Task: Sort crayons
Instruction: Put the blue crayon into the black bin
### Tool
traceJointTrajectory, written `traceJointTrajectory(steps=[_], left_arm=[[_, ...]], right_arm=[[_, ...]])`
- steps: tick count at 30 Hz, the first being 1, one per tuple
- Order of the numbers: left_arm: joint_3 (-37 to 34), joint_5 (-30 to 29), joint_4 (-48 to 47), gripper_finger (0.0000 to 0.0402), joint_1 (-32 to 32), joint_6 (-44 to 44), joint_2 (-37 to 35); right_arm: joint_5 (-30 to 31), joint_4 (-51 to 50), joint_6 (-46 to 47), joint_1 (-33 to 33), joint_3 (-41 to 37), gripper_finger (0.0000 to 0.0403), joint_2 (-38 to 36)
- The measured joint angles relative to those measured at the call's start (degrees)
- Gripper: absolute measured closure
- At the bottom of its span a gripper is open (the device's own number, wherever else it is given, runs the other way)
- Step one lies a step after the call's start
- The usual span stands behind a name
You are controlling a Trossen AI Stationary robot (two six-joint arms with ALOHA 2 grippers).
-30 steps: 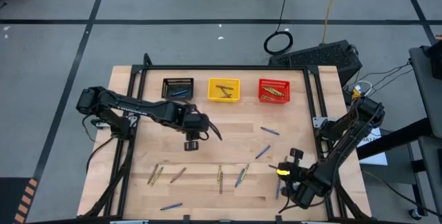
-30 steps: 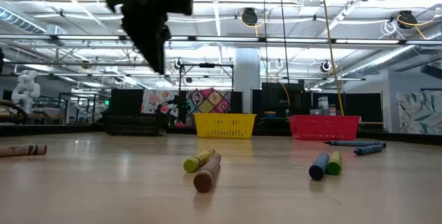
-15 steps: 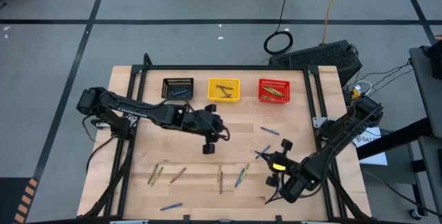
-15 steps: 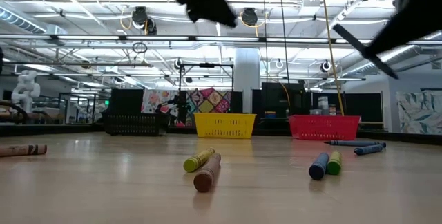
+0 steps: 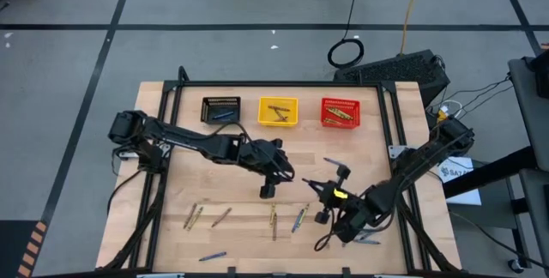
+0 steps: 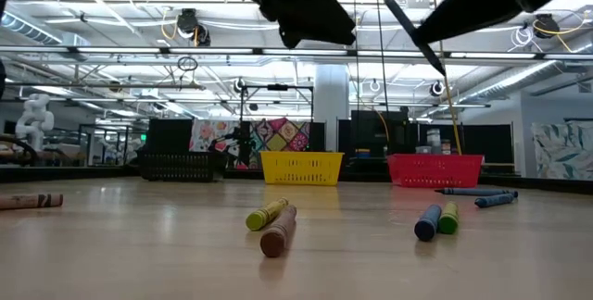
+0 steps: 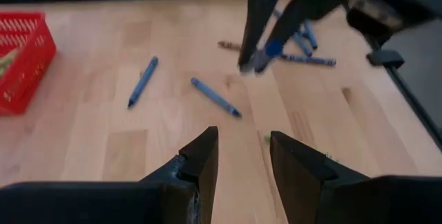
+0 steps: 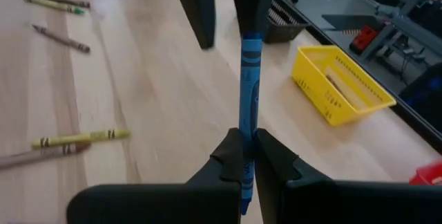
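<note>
My right gripper (image 8: 246,148) is shut on a blue crayon (image 8: 248,92) and hovers above the table's middle (image 5: 316,185). My left gripper (image 7: 243,158) is open and holds nothing. It faces the right gripper from the left (image 5: 286,173), a short way off the crayon's upper end. Loose crayons lie flat on the wood: blue ones (image 7: 215,97) (image 7: 141,81), an olive one (image 8: 79,138) and a brown one (image 8: 61,39). Along the far edge stand the black basket (image 5: 220,109), the yellow basket (image 5: 278,111) and the red basket (image 5: 340,112). My right gripper pinches the blue crayon near its middle (image 8: 244,172) between its two fingers. The crayon lies across the fingers and sticks out on both sides of them. It is lifted clear of the table, slanting steeply, its end toward the left gripper pointing up.
More crayons lie in a row near the front edge (image 5: 274,220) (image 5: 193,216) (image 5: 212,256), and others close to the low camera (image 6: 276,226) (image 6: 435,218). Black rails frame the table (image 5: 163,184).
My left gripper has moved toward the table's right edge and tipped up from pointing steeply down to a shallow slant. My right gripper has swung toward the left edge, turning and tipping up as well. The two now face each other over the table's middle.
</note>
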Motion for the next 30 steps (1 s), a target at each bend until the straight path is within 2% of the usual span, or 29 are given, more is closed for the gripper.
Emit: traceJointTrajectory(steps=[13, 30], left_arm=[[-0.04, 4.22, 7.10, 0.0270, -0.02, 0.08, 0.04], [-0.07, 4.41, 10.19, 0.0270, -0.02, 0.17, 0.39]], right_arm=[[1.31, 10.00, -9.43, -1.71, 0.00, 0.0403, 0.00], [1.00, 15.09, -14.69, -4.01, 0.00, 0.0403, 0.00]])
